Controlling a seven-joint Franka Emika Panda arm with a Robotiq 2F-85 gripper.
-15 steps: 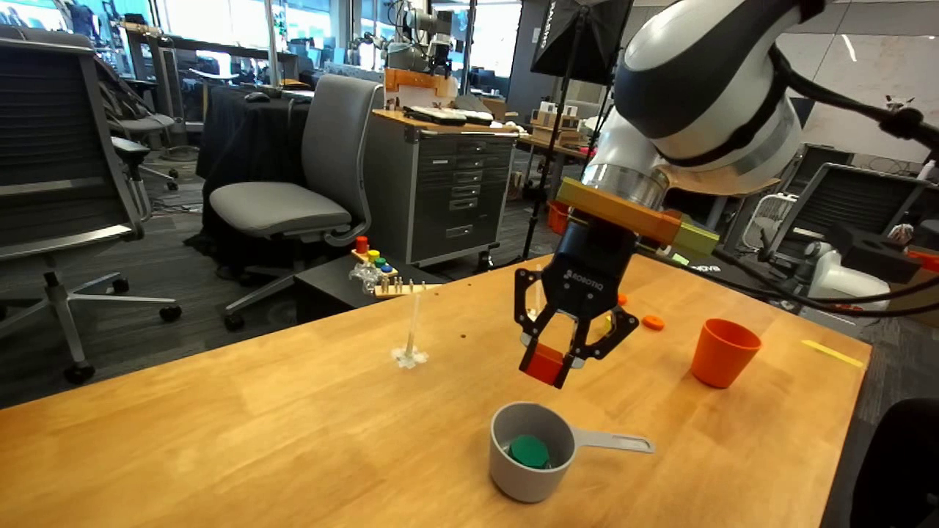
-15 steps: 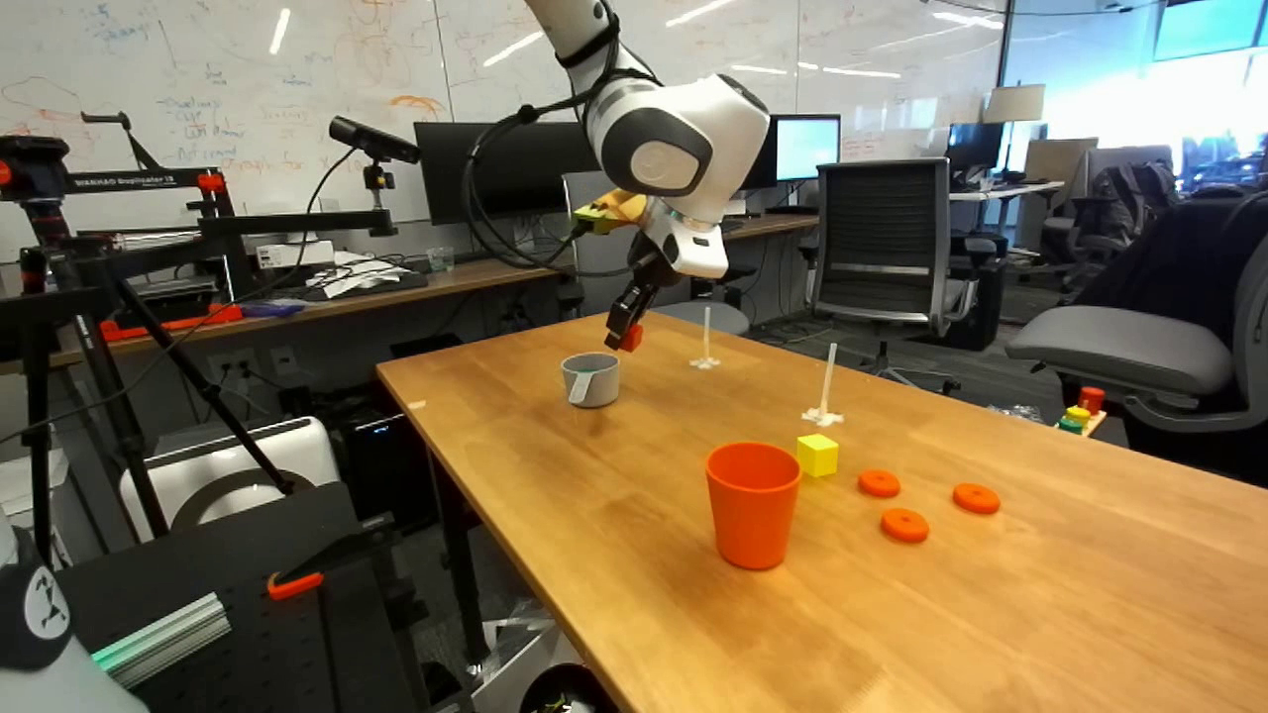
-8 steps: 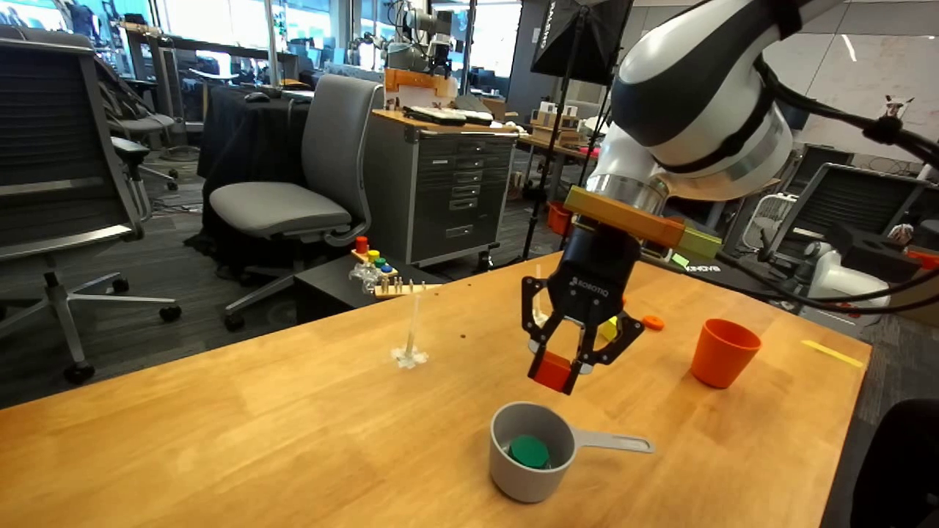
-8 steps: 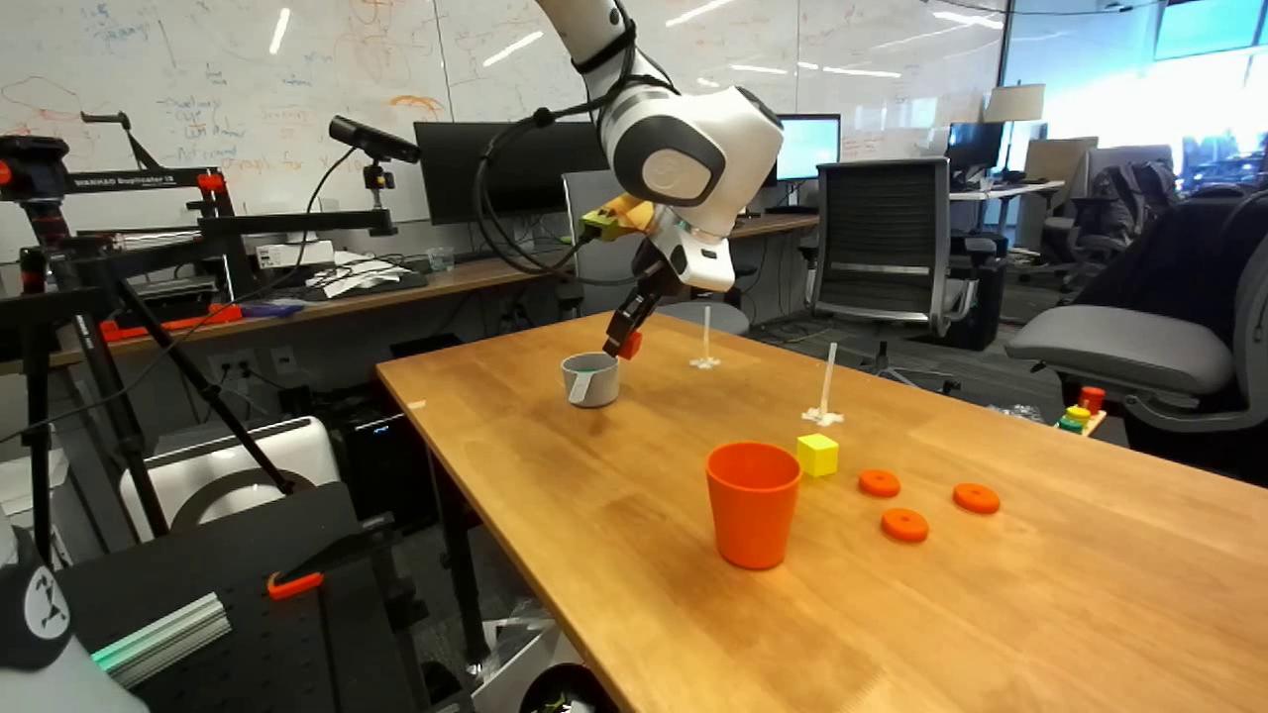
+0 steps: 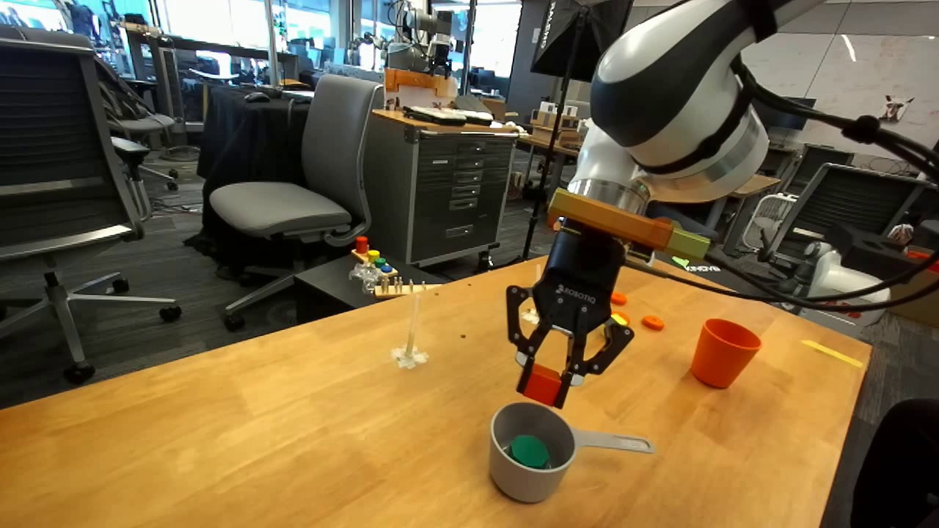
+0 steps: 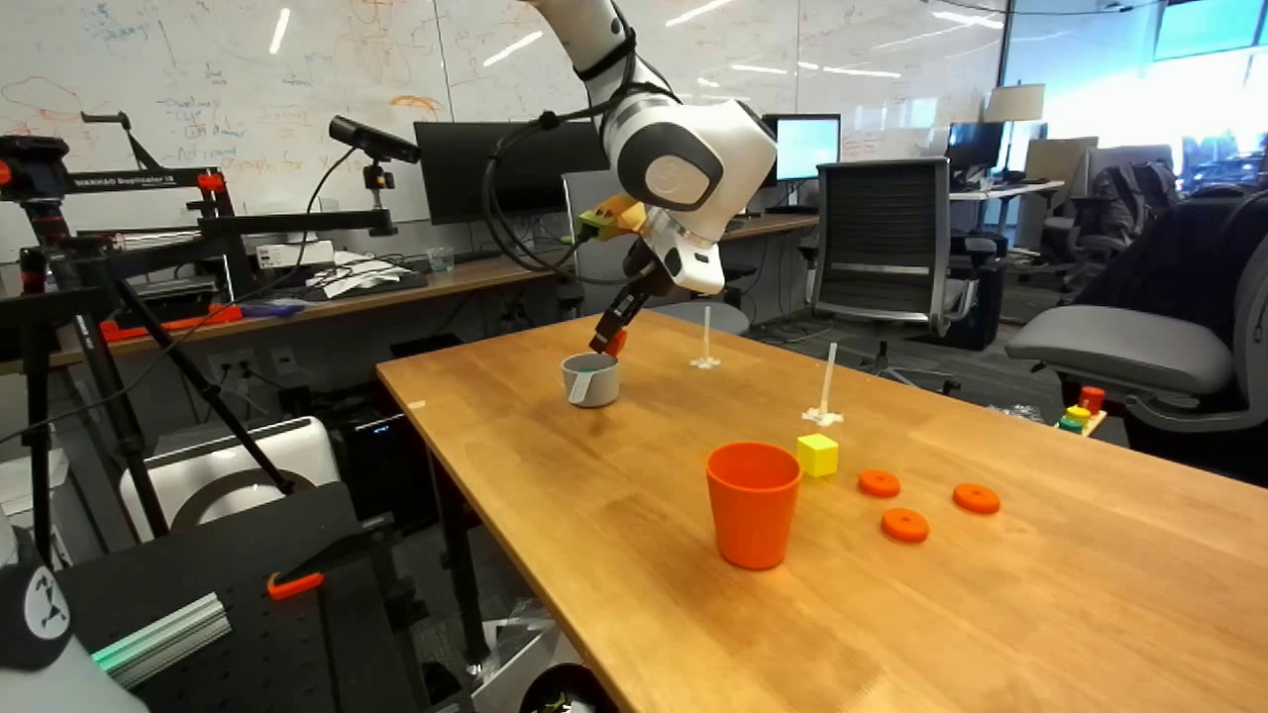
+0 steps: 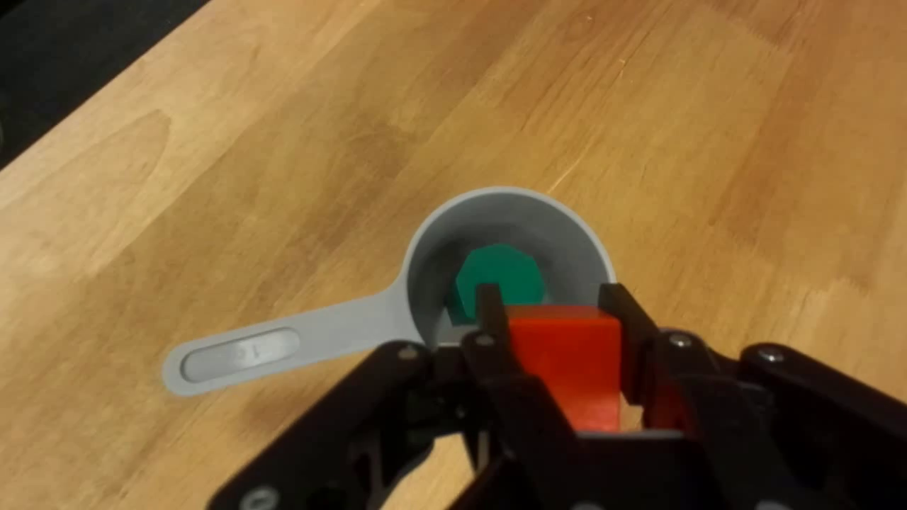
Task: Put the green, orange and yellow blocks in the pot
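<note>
My gripper (image 5: 543,394) is shut on the reddish-orange block (image 5: 543,384) and holds it above the table, near the pot's far rim in that exterior view. In the wrist view the orange block (image 7: 567,368) sits between both fingers and overlaps the near part of the pot's opening. The grey pot (image 5: 524,480) stands upright, its flat handle (image 7: 283,347) pointing left in the wrist view. The green block (image 7: 506,269) lies inside the pot, partly hidden by a finger. The yellow block (image 6: 817,456) rests on the table behind the cup; in the other view it is mostly hidden behind the gripper.
An orange-red cup (image 6: 753,515) stands on the table (image 6: 634,555) beside the yellow block. Orange discs (image 6: 904,525) lie near it. Thin white upright sticks (image 6: 828,381) are fixed to the tabletop, one (image 5: 413,330) left of the gripper. Yellow tape (image 5: 832,353) lies near an edge.
My gripper has come lower and closer to the pot, still holding the orange block. The pot, the green block, the yellow block and the cup have not moved.
</note>
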